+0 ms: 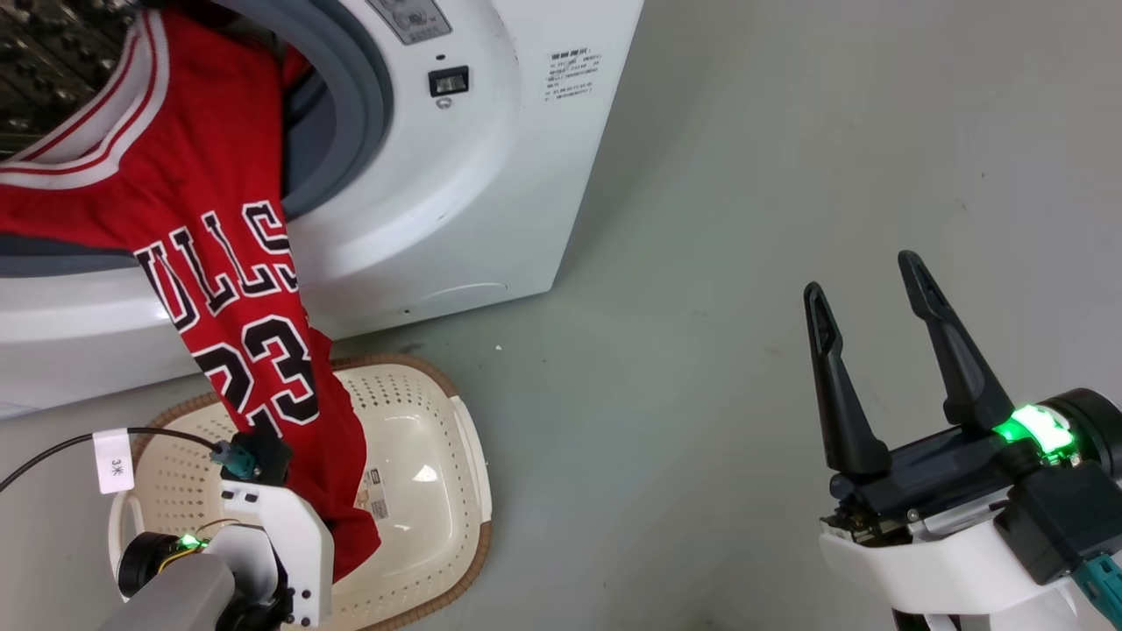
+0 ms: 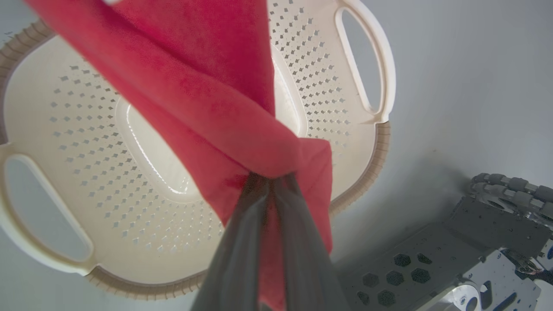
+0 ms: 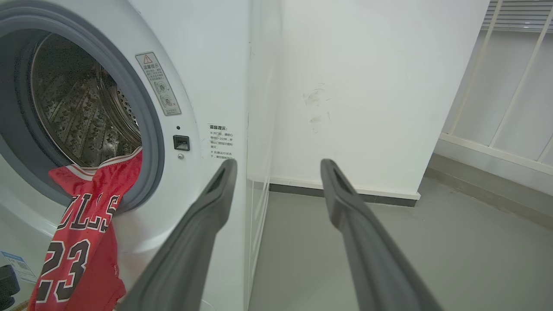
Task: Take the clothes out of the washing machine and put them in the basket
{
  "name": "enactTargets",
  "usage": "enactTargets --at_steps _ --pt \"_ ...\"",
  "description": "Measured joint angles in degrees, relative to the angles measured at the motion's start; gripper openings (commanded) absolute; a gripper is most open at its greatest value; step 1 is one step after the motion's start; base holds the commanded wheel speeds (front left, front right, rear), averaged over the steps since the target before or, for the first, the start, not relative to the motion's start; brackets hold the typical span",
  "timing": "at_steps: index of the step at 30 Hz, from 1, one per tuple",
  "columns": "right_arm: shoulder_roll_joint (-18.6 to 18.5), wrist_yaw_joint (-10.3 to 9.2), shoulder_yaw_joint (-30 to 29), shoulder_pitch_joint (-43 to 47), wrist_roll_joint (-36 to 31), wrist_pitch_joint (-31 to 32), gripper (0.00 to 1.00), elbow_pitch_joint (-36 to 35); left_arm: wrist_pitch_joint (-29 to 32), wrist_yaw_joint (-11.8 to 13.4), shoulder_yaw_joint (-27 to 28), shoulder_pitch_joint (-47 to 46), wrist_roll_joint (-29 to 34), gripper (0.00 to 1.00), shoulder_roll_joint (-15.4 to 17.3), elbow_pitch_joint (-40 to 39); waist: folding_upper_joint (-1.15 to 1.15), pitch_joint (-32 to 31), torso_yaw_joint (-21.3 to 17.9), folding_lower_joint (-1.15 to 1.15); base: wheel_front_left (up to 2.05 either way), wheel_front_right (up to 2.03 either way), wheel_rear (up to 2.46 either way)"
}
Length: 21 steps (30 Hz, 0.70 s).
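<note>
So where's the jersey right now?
At the head view's left, the jersey hangs from the washer porthole down over the basket. Its lower end is pinched in the left gripper above the basket.

I count one washing machine [image 1: 456, 202] with one latch socket [image 3: 181, 142]. Its front carries three labels: one warning sticker [image 3: 157, 84], one printed notice [image 3: 221, 142] and one blue sticker [image 3: 15, 263] low at the corner.

Clothing: one jersey [image 1: 219, 263], red, bearing two digits and four readable letters.

One basket [image 1: 412, 412], with two handles [image 2: 386, 73] and one label [image 1: 377, 492] on its bottom.

My claws number two, left claw [image 2: 274, 179] and right claw [image 1: 861, 272], with two dark fingers [image 1: 841, 394] each. One white tag [image 1: 114, 462] hangs on the one cable [image 1: 166, 433] at my left wrist.
</note>
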Motion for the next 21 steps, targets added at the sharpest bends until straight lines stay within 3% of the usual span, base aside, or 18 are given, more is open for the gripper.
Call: enactTargets --at_steps 10,21 --pt "0.0 0.0 -0.29 -1.26 0.16 0.0 1.0 -0.22 -4.48 -2.96 -1.44 -5.85 1.18 0.0 -5.9 15.43 0.0 2.87 -1.12 0.0 0.0 0.0 0.0" --pt "0.0 0.0 -0.45 -2.25 0.08 0.0 1.0 -0.47 -6.5 -4.78 -3.7 -10.62 2.01 0.0 -10.54 25.29 0.0 3.91 -0.78 0.0 0.0 0.0 0.0"
